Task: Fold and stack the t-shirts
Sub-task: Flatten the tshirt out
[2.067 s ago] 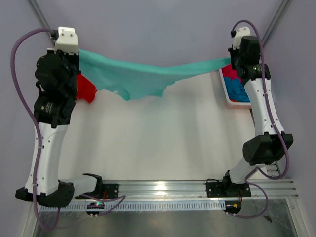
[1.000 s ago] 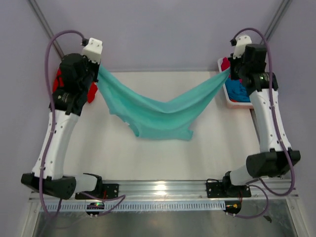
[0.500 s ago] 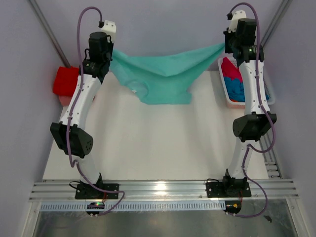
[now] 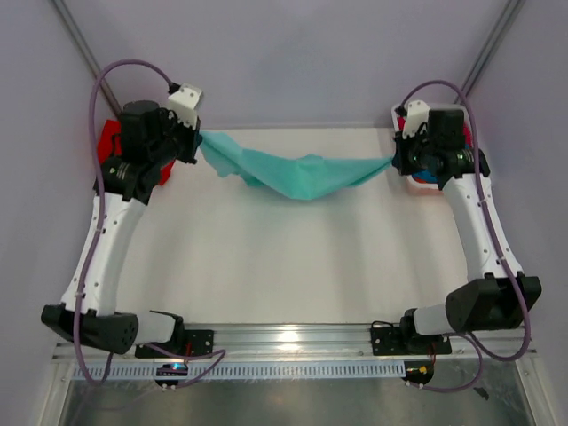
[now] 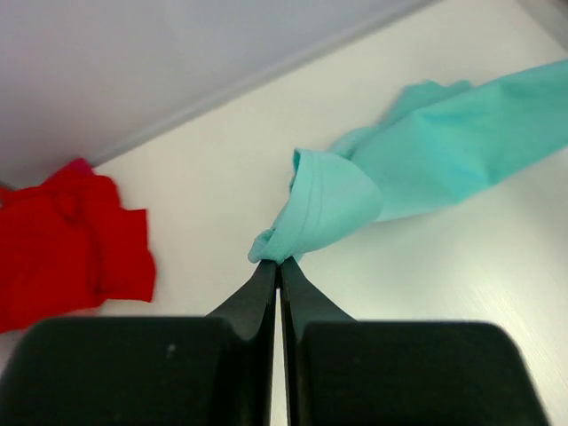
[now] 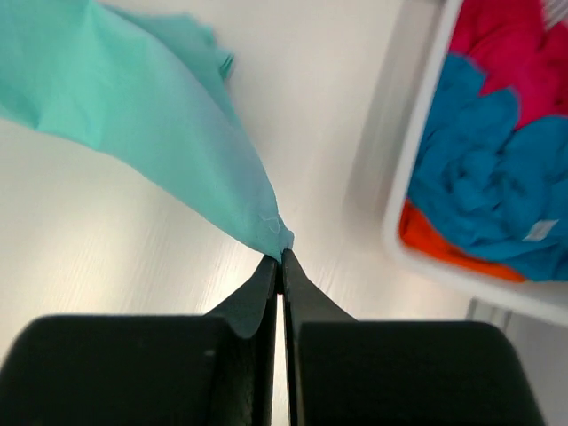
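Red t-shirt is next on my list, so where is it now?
In the top view, the red t-shirt lies at the table's far-left edge, behind the left arm, left of the mint-teal t-shirt.

Mint-teal t-shirt (image 4: 302, 175) strung between both grippers, sagging in middle over far part of white table (image 4: 293, 257); contact with table unclear. Left gripper (image 4: 199, 140) pinches left end, right gripper (image 4: 396, 161) pinches right end. Bright red t-shirt (image 4: 107, 135) far left, partly behind left arm. White basket (image 4: 415, 187) far right, mostly hidden by right arm.
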